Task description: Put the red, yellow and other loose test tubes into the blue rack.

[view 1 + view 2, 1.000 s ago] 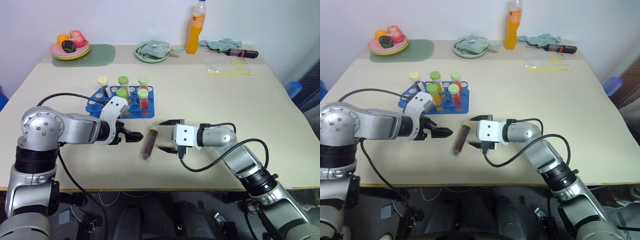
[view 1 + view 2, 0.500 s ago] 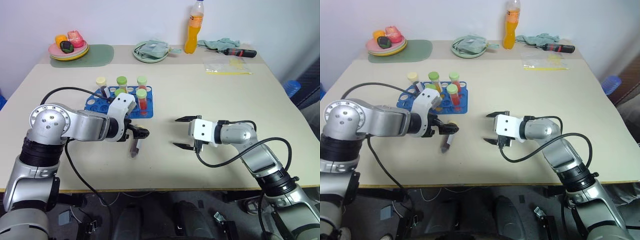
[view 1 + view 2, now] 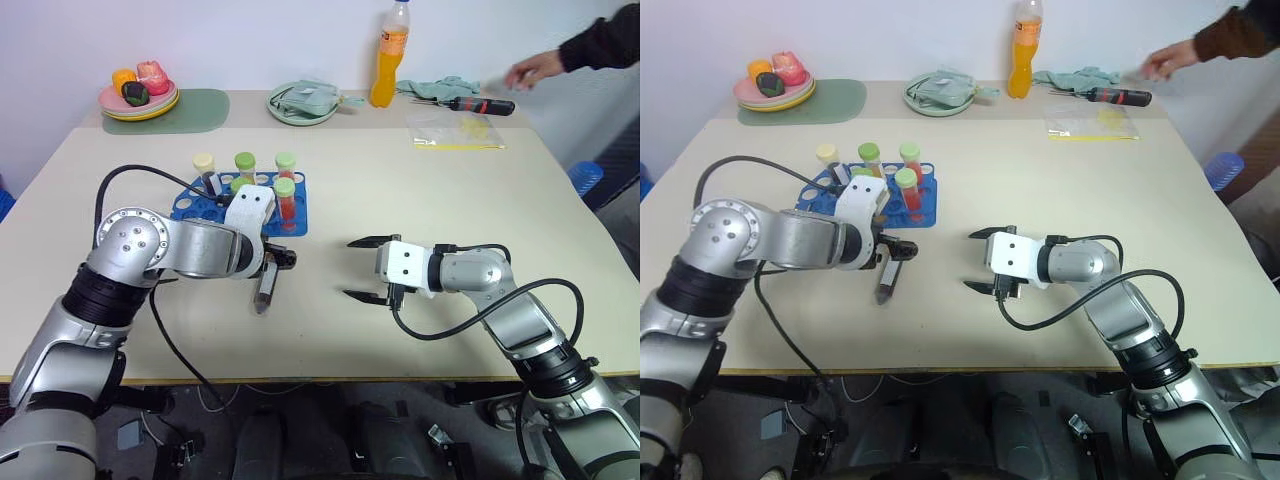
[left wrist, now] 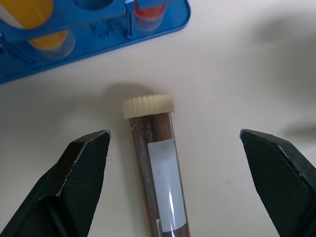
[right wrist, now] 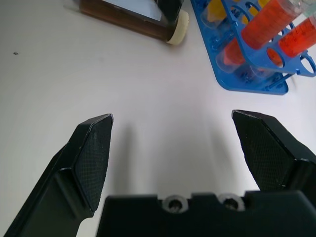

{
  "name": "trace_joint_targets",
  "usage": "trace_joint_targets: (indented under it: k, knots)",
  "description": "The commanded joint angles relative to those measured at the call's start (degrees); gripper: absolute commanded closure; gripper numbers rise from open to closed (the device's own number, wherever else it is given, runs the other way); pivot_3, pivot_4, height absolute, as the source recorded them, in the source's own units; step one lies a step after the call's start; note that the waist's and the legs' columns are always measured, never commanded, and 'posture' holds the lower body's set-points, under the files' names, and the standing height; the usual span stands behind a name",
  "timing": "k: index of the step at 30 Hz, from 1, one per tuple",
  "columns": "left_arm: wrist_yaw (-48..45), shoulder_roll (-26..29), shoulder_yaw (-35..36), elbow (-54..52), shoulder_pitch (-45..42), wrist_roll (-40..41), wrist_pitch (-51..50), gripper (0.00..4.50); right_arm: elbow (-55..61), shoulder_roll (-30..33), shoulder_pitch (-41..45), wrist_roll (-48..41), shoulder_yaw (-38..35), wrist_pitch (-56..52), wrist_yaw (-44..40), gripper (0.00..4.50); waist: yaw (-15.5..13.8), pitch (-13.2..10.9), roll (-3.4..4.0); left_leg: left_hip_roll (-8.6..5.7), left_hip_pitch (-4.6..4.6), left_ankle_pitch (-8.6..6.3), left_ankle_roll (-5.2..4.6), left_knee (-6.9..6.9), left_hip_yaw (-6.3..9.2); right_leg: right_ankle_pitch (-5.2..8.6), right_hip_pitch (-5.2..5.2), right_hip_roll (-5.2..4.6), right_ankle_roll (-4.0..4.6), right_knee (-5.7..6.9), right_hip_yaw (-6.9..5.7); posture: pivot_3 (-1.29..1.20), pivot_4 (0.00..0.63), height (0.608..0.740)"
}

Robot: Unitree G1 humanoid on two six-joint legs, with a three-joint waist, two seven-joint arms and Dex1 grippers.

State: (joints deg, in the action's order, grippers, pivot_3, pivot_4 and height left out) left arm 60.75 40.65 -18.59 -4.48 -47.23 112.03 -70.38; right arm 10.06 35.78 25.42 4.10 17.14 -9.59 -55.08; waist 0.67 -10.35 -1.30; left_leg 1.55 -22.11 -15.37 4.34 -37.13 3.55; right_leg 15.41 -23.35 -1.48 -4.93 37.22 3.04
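Observation:
A dark brown tube (image 3: 265, 292) with a cream cap lies flat on the table just in front of the blue rack (image 3: 186, 213). Its cap (image 4: 148, 105) points toward the rack. My left gripper (image 3: 272, 268) hangs open over the tube, tilted down, and its fingers (image 4: 84, 163) straddle the tube without touching it. Off to the tube's right, my right gripper (image 3: 350, 268) is open and empty, pointing at the tube (image 5: 133, 19). Several capped tubes with red and yellow liquid (image 3: 284, 198) stand in the rack.
Along the far edge stand an orange drink bottle (image 3: 392, 55), a green plate (image 3: 303, 104) with a cloth, a plate of toy food (image 3: 140, 92) and a screwdriver (image 3: 482, 104). A clear bag (image 3: 458, 132) lies nearby. A person's hand (image 3: 535, 68) reaches in at the far right.
My left gripper has swung over the brown tube and tipped downward. The right gripper has drawn back to the right. The tube lies slightly farther left. A person's hand has appeared.

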Motion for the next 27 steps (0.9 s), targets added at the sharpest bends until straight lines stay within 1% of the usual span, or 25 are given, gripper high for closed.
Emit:
trace_joint_targets:
  k: [1, 5, 8, 9, 10, 11, 12, 15, 16, 17, 19, 21, 23, 24, 25, 26, 27]
  knots:
    - [4.5, -1.6, -0.6, 0.1, 0.5, 1.0, 0.9, 0.16, 2.7, 0.0, -0.4, -0.8, -0.6, -0.1, 0.0, 0.20, 0.0, 0.0, 0.00, 0.00, 0.00, 0.00, 0.00, 0.00, 0.00, 0.00, 0.00, 0.00, 0.00, 0.00, 0.00, 0.00, 0.150, 0.740]
    - [12.3, -4.4, -0.6, 1.9, 2.1, 1.0, 2.0, 0.16, 3.2, 0.1, -0.7, -0.8, -0.7, -0.5, 0.1, 0.20, 0.1, 0.0, 0.00, 0.00, 0.01, 0.02, 0.03, 0.00, 0.00, 0.00, 0.00, 0.00, 0.00, 0.02, 0.00, 0.00, 0.150, 0.740]
    - [17.2, -7.1, 1.3, 3.5, 3.6, 1.0, 3.0, 0.16, 3.8, 0.1, -1.1, -0.8, -0.7, -0.9, 0.1, 0.20, -0.1, 0.0, 0.00, 0.00, 0.01, 0.03, 0.06, -0.01, 0.01, 0.00, 0.01, 0.00, 0.00, 0.01, 0.00, 0.00, 0.150, 0.740]
    - [19.2, -7.8, 1.9, 4.3, 3.9, 1.0, 3.3, 0.66, 4.0, 0.2, -1.3, -0.8, -0.7, -1.0, 0.2, 0.20, -0.1, 0.0, -0.01, -0.02, 0.01, 0.05, 0.08, -0.01, 0.00, 0.00, 0.02, -0.01, 0.00, -0.01, 0.00, 0.00, 0.150, 0.740]
    - [20.7, -8.2, 2.3, 4.9, 3.9, 1.0, 3.3, 0.98, 4.1, 0.2, -1.4, -0.7, -0.6, -1.1, 0.2, 0.20, -0.1, 0.0, -0.01, -0.02, 0.00, 0.08, 0.14, -0.01, 0.01, 0.00, 0.02, -0.02, 0.00, -0.01, 0.00, 0.00, 0.150, 0.740]
    - [21.7, -8.6, 2.5, 5.2, 3.8, 1.0, 3.2, 1.56, 4.2, 0.2, -1.5, -0.7, -0.6, -1.1, 0.2, 0.20, -0.1, 0.0, -0.01, -0.02, 0.01, 0.09, 0.16, -0.01, 0.01, 0.00, 0.02, -0.01, 0.00, 0.00, 0.00, 0.00, 0.150, 0.740]
    - [23.0, -9.5, 3.2, 5.4, 4.0, 1.0, 3.3, 1.99, 4.5, 0.2, -1.7, -0.7, -0.6, -1.3, 0.2, 0.20, -0.1, 0.0, 0.00, -0.02, 0.01, 0.09, 0.17, -0.01, 0.02, 0.00, 0.02, -0.01, 0.00, 0.00, -0.01, 0.00, 0.150, 0.740]
    - [24.9, -11.9, 5.2, 5.3, 4.3, 1.0, 3.0, 3.56, 5.0, 0.0, -1.8, -0.7, -0.5, -1.8, 0.2, 0.20, -0.1, 0.0, 0.00, -0.03, 0.01, 0.10, 0.18, -0.01, 0.01, 0.00, 0.02, -0.01, 0.00, -0.01, 0.00, 0.00, 0.150, 0.740]
    - [24.8, -12.1, 6.0, 4.8, 4.1, 1.0, 2.8, 3.74, 5.1, 0.0, -1.8, -0.7, -0.4, -1.9, 0.2, 0.20, -0.1, 0.0, 0.00, -0.04, 0.01, 0.11, 0.19, -0.01, 0.01, 0.00, 0.02, -0.01, 0.00, -0.01, 0.00, 0.00, 0.150, 0.740]
    - [24.7, -11.9, 6.8, 4.3, 3.9, 1.0, 2.5, 3.74, 5.2, -0.1, -1.8, -0.7, -0.4, -1.9, 0.2, 0.20, -0.1, 0.0, 0.00, -0.04, 0.00, 0.11, 0.19, -0.01, 0.01, 0.00, 0.02, -0.01, 0.00, -0.01, -0.01, 0.00, 0.150, 0.740]
    - [21.0, -9.6, 8.6, 2.5, 3.4, 1.0, 1.3, 3.74, 5.5, 0.0, -1.7, -0.7, -0.5, -2.2, 0.2, 0.20, 0.2, 0.0, 0.00, -0.04, 0.01, 0.12, 0.21, 0.00, 0.01, 0.00, 0.01, 0.00, 0.00, 0.00, -0.01, 0.00, 0.150, 0.740]
    - [10.9, -4.9, 11.1, -1.6, 3.4, 1.0, -0.8, 3.74, 5.8, 0.0, -1.5, -1.1, -1.1, -2.5, 0.3, 0.20, 0.3, 0.0, 0.00, -0.03, 0.03, 0.15, 0.26, 0.02, 0.01, 0.00, 0.00, 0.03, 0.00, 0.02, -0.01, 0.00, 0.150, 0.740]
    - [-2.0, 3.7, 14.7, -8.6, 5.1, 1.0, -4.8, 3.74, 5.9, 0.0, -1.3, -1.5, -1.7, -2.7, 0.4, 0.20, 0.5, 0.0, 0.00, -0.03, 0.02, 0.20, 0.35, 0.08, 0.00, 0.00, -0.06, 0.07, 0.01, 0.04, 0.00, 0.00, 0.150, 0.740]
    - [-7.4, 7.2, 17.3, -12.1, 6.9, -0.7, -5.6, 3.74, 5.9, 0.0, -1.1, -1.8, -2.0, -2.9, 0.6, 0.20, 0.7, 0.0, 0.02, -0.02, -0.01, 0.21, 0.37, 0.10, 0.00, 0.00, -0.08, 0.08, 0.01, 0.03, 0.00, 0.00, 0.150, 0.740]
    - [-14.6, 10.6, 20.6, -16.9, 9.6, -6.6, -5.4, 3.74, 5.9, -0.2, -1.0, -2.2, -2.3, -3.0, 0.8, 0.20, 0.9, 0.0, 0.05, -0.02, 0.00, 0.20, 0.36, 0.14, -0.01, 0.01, -0.09, 0.07, 0.01, 0.02, 0.01, 0.00, 0.150, 0.740]
    - [-23.1, 15.1, 23.5, -21.1, 14.8, -15.5, -3.0, 3.74, 5.8, -0.8, -0.9, -2.9, -2.7, -3.4, 1.2, 0.20, 0.8, 0.0, 0.09, -0.02, 0.01, 0.20, 0.37, 0.18, -0.04, 0.01, -0.10, 0.06, 0.01, 0.00, 0.02, 0.00, 0.150, 0.740]
    - [-28.6, 17.7, 26.5, -22.9, 19.7, -22.2, -0.1, 3.74, 5.8, -1.4, -0.8, -3.5, -3.0, -3.9, 1.5, 0.20, 1.0, 0.0, 0.15, -0.02, 0.02, 0.20, 0.36, 0.18, -0.04, 0.03, -0.07, 0.05, -0.01, -0.01, 0.01, 0.00, 0.150, 0.740]
